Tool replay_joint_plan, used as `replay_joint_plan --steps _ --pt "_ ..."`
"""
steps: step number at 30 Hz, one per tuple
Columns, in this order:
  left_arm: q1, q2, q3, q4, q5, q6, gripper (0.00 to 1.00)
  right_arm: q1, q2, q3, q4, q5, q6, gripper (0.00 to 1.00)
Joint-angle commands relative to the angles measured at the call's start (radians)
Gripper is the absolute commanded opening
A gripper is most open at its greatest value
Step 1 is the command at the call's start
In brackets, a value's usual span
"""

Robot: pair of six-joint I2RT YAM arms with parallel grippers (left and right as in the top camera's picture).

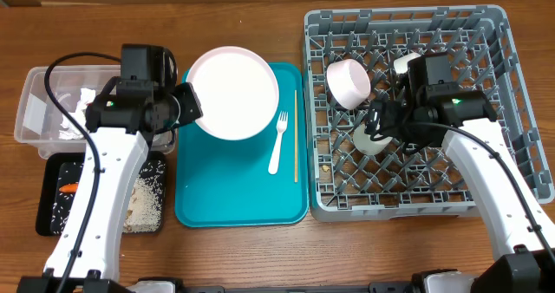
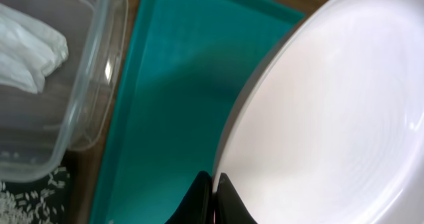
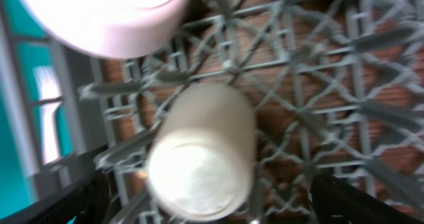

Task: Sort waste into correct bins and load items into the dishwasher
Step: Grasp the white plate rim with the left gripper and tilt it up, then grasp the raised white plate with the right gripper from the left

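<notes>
Clamps the rim of the pale pink plate (image 1: pixel 232 94) in the left gripper (image 2: pixel 213 196), closed tight on it, above the teal tray (image 1: pixel 234 202). Holds the right gripper (image 1: pixel 379 122) spread wide, gripping nothing, over the white cup (image 3: pixel 202 158) lying sideways among pegs of the grey dish rack (image 1: pixel 522 85).

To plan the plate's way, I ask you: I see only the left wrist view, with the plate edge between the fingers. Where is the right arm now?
Observer: The right gripper hangs over the dish rack, jaws open, above a white cup lying on its side.
Operator: Is anything else in the rack?
Observer: One bowl, on its side, in the rack's far left part.
Operator: What lies on the teal tray?
Observer: A white fork and a wooden stick, right of the plate.
</notes>
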Motion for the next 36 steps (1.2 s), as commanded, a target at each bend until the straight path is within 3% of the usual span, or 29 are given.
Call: replay_joint_plan --steps 1,7,13,23,36 --pt "-0.003 -0.029 0.013 -0.052 0.093 0.021 0.04 0.001 -0.009 0.116 -0.028 -0.161 -0.056 0.99" --pt "-0.014 -0.029 0.013 -0.128 0.134 0.051 0.04 0.003 -0.01 0.273 -0.137 -0.235 -0.056 1.0" --pt "-0.079 -0.029 0.013 -0.152 0.143 0.073 0.04 0.006 -0.012 0.286 -0.172 -0.412 -0.057 1.0" --pt "-0.191 -0.029 0.013 -0.108 0.142 0.072 0.04 0.101 -0.01 0.24 -0.172 -0.416 -0.062 1.0" --pt "-0.198 -0.029 0.013 -0.114 0.143 0.069 0.05 0.298 -0.002 0.24 -0.146 -0.302 -0.064 0.98"
